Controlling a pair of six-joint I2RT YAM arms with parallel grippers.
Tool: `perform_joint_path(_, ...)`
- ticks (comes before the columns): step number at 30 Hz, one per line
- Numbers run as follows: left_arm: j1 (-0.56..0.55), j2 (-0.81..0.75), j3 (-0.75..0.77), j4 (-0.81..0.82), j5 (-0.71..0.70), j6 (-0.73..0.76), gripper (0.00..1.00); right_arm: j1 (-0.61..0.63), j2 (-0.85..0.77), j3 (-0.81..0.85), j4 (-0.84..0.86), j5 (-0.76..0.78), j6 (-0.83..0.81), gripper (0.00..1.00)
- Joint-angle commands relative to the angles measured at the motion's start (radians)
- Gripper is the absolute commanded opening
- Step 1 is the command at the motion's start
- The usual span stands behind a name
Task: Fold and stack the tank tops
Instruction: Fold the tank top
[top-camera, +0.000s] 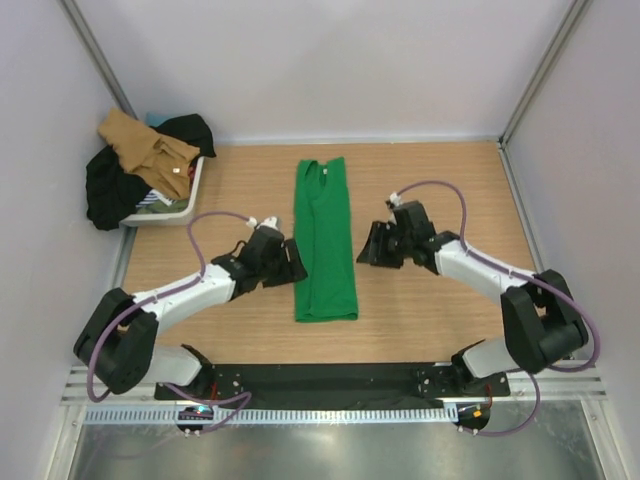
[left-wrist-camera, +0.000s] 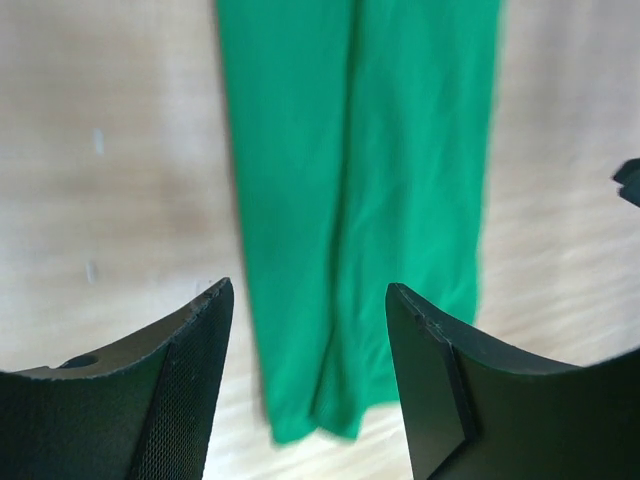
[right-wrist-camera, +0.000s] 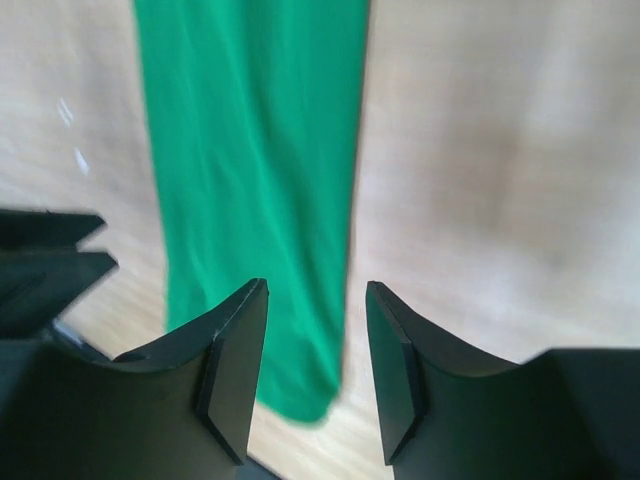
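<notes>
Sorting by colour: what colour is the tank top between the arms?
Bright green; tank top clearest in top external view.

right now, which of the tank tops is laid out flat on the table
The green tank top, a long narrow strip on the table. The tan tank top lies crumpled on dark clothes in the white bin at far left.

My two arms reach forward, both bent inward.
My left gripper and my right gripper face each other, well apart, jaws parted and holding nothing.
</notes>
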Motion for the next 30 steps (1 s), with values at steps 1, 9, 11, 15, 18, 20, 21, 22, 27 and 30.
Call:
perform_joint_path(1,-0.062,-0.083,-0.108,-0.017,-0.04,-0.066,0.64,0.091,-0.13,-0.147,0.052,-0.02,0.045,0.51)
perform_joint_path(9,-0.162,-0.242,-0.239,-0.006,-0.035,-0.172,0.59,0.214,-0.278,-0.252,0.046,-0.006,0.136,0.42)
perform_joint_path(11,-0.181,-0.271,-0.234,-0.006,-0.041,-0.175,0.55,0.237,-0.278,-0.253,0.046,-0.014,0.142,0.38)
perform_joint_path(15,-0.182,-0.254,-0.225,-0.006,-0.038,-0.175,0.5,0.265,-0.239,-0.275,0.058,-0.012,0.15,0.31)
perform_joint_path(18,-0.185,-0.217,-0.219,0.016,-0.018,-0.178,0.49,0.271,-0.203,-0.311,0.096,-0.017,0.157,0.28)
perform_joint_path(20,-0.188,-0.194,-0.219,0.064,0.027,-0.175,0.48,0.271,-0.184,-0.331,0.121,-0.017,0.162,0.26)
perform_joint_path(21,-0.191,-0.167,-0.213,0.071,0.031,-0.173,0.47,0.271,-0.17,-0.337,0.126,-0.018,0.162,0.25)
perform_joint_path(22,-0.196,-0.153,-0.196,0.071,0.057,-0.175,0.46,0.273,-0.164,-0.348,0.13,-0.017,0.162,0.23)
perform_joint_path(27,-0.214,-0.131,-0.158,0.072,0.051,-0.175,0.44,0.273,-0.15,-0.394,0.133,-0.012,0.165,0.22)
perform_joint_path(30,-0.219,-0.124,-0.124,0.072,0.054,-0.164,0.43,0.279,-0.17,-0.42,0.127,-0.014,0.168,0.21)
